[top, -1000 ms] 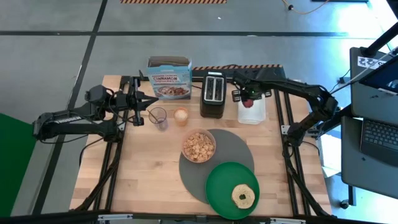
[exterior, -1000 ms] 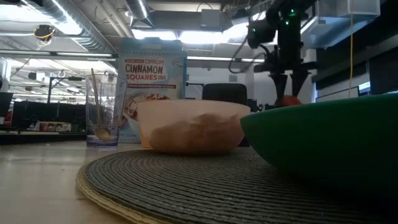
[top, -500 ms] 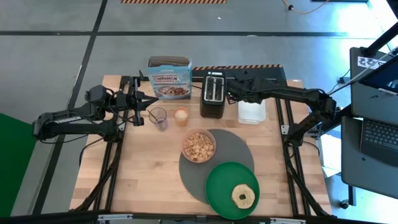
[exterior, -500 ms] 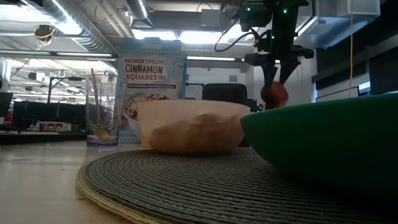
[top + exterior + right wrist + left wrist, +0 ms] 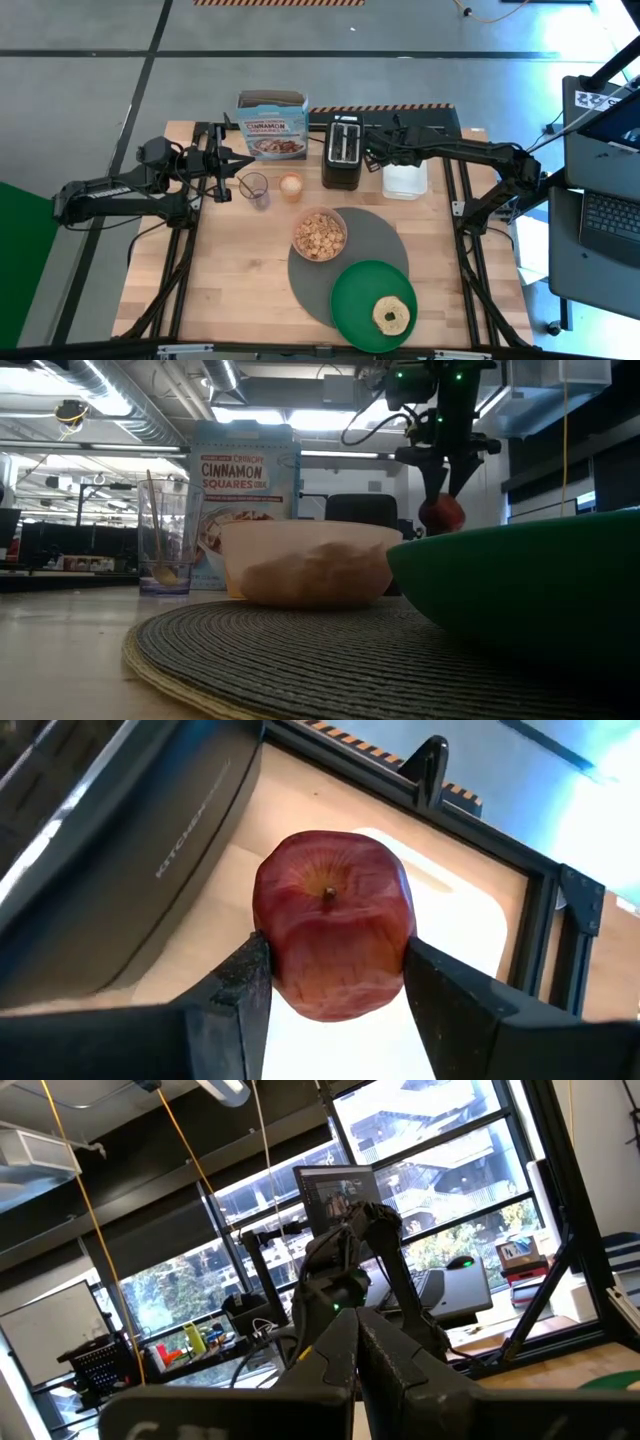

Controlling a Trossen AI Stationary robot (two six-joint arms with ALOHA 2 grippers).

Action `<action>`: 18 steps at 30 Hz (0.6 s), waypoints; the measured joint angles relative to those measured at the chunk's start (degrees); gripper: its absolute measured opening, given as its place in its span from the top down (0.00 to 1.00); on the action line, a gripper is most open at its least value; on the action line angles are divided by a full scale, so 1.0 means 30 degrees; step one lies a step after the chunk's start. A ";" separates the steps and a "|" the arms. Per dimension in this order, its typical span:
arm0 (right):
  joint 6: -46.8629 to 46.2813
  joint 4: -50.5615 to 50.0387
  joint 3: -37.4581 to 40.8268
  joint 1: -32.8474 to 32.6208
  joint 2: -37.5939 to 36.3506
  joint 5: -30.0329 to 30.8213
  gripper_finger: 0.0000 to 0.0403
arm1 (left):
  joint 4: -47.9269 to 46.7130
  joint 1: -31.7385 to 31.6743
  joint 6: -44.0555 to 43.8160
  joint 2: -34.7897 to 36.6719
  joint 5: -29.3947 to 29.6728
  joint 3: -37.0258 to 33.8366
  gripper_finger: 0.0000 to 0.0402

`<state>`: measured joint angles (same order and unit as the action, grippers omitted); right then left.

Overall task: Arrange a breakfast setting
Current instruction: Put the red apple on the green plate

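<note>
My right gripper (image 5: 376,154) is shut on the small red apple (image 5: 332,925), in the air between the black toaster and the white tray; the apple also shows in the low view (image 5: 441,512). The pinkish bowl (image 5: 319,235), filled with cereal, sits on the grey placemat (image 5: 378,232). The green plate (image 5: 352,298) lies on the mat's near edge, with the tan bagel (image 5: 391,315) on it. The spoon (image 5: 156,525) stands in a clear glass. My left gripper (image 5: 224,165) waits, shut, at the far left. My right gripper pinches the apple's two opposite sides (image 5: 268,945) between its two fingers (image 5: 238,985). The fingers come from above, pointing down. The apple hangs clear of the table with its stem end (image 5: 328,894) facing up toward the wrist.
The black toaster (image 5: 342,150) stands just left of the apple and the white tray (image 5: 405,178) just right of it. A cereal box (image 5: 272,125), the glass (image 5: 254,188) and a small cup (image 5: 291,185) stand at the far left-centre. Bare wood lies left of the mat.
My right gripper has risen from the white tray with the apple and gone toward the table's left edge, near the toaster. The apple is now lifted clear of the tray. Over the last half second it has hardly moved.
</note>
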<state>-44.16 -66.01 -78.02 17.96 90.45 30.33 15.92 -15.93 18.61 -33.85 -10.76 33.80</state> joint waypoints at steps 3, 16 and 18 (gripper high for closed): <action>0.0451 -0.0082 0.0000 -0.0126 0.0000 -0.0139 0.54 | 0.0000 -0.0006 0.0005 0.0000 0.0001 0.0000 1.00; 0.0088 0.0921 0.1008 -0.4475 0.0015 0.6415 0.54 | 0.0000 -0.0004 0.0000 0.0001 0.0000 0.0000 1.00; -0.0435 0.0997 0.1219 -0.5154 0.0015 0.6385 0.54 | 0.0000 -0.0005 0.0006 0.0001 0.0000 0.0000 1.00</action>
<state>-45.46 -63.02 -74.36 2.49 90.50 49.49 15.92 -15.94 18.63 -33.84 -10.76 33.80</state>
